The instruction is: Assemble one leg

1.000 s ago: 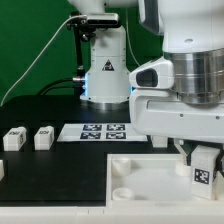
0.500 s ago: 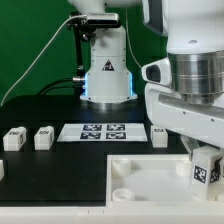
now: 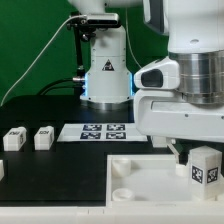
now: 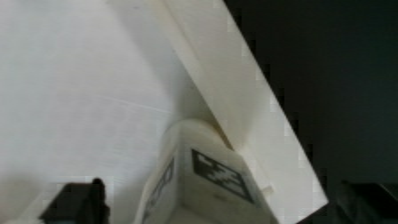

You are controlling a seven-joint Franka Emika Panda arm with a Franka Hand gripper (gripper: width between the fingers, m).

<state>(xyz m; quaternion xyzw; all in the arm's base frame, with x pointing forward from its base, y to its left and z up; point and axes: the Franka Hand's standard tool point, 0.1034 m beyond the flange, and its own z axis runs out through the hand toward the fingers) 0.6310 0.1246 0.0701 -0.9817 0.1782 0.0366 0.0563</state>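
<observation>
Over at the exterior view's right, the leg (image 3: 204, 172) stands upright on the tabletop (image 3: 140, 175), close to the corner on that side. It is a small white block with a black-and-white tag on its face. From the wrist view, the leg (image 4: 210, 168) sits just inside the raised edge of the tabletop (image 4: 89, 90) and looks like it touches that edge. I cannot tell if its foot is down in a corner hole or only resting there.

The end effector (image 3: 187, 152) is just beside the top of the leg, under the big white arm. One dark finger (image 4: 75, 201) shows in the wrist view, and there is a gap between it and the leg. The other finger is hard to make out in the dark, but the end effector is spread.

I think the job is partly done, because the leg is already at the tabletop. What is left, I think, is to get it into its hole and turn it until it is tight.

One round hole (image 3: 122, 192) at another corner is bare. A spare leg (image 3: 14, 138) and a second spare leg (image 3: 43, 138) sit on the black surface (image 3: 60, 170) at the exterior view's left, well apart from the tabletop. The marker board (image 3: 100, 131) lies behind the tabletop.
</observation>
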